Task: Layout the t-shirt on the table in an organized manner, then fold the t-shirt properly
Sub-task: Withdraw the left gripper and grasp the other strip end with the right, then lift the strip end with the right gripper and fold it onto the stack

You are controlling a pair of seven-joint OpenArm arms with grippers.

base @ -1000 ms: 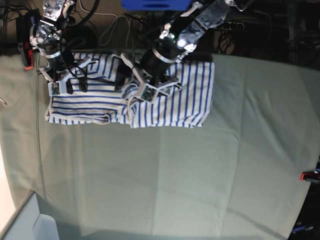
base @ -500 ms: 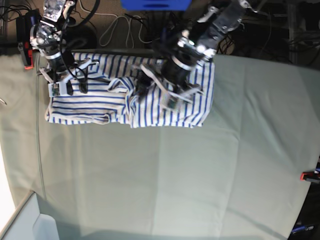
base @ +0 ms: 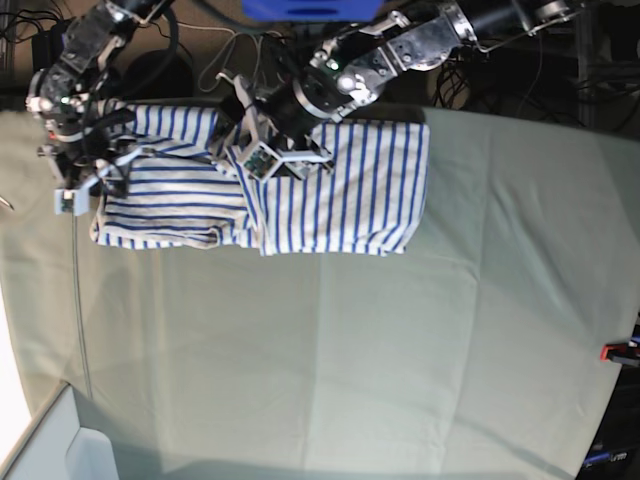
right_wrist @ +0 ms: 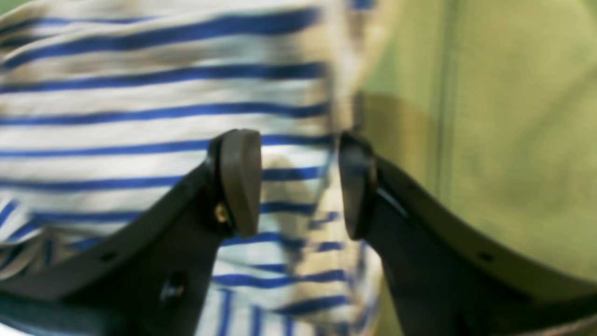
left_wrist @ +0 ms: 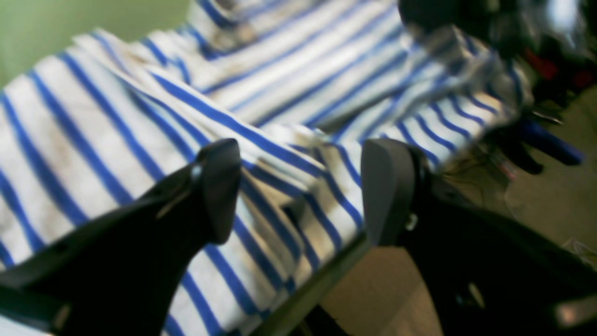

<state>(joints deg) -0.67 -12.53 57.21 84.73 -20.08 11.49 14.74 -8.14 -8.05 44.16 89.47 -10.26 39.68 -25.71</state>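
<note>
The t-shirt [base: 330, 200], white with blue stripes, lies bunched along the back of the table [base: 400, 350]. My left gripper [base: 238, 125] hovers over the shirt's upper middle near the table's back edge. In the left wrist view it [left_wrist: 303, 191] stands open, with a raised fold of the t-shirt [left_wrist: 116, 130] under the gap. At the shirt's left edge my right gripper [base: 105, 165] is open too. The right wrist view shows its fingers [right_wrist: 240, 182] straddling the hem of the t-shirt [right_wrist: 140, 116], with bare table [right_wrist: 513, 140] to the right.
A red clip [base: 620, 352] sits at the table's right edge. Cables and a blue object [base: 310, 8] lie behind the back edge. A pale bin corner [base: 60, 450] shows at the bottom left.
My left arm swung right and then back left, to the shirt's upper middle. My right arm shifted left and down to the shirt's left edge. The central fold lies flatter.
</note>
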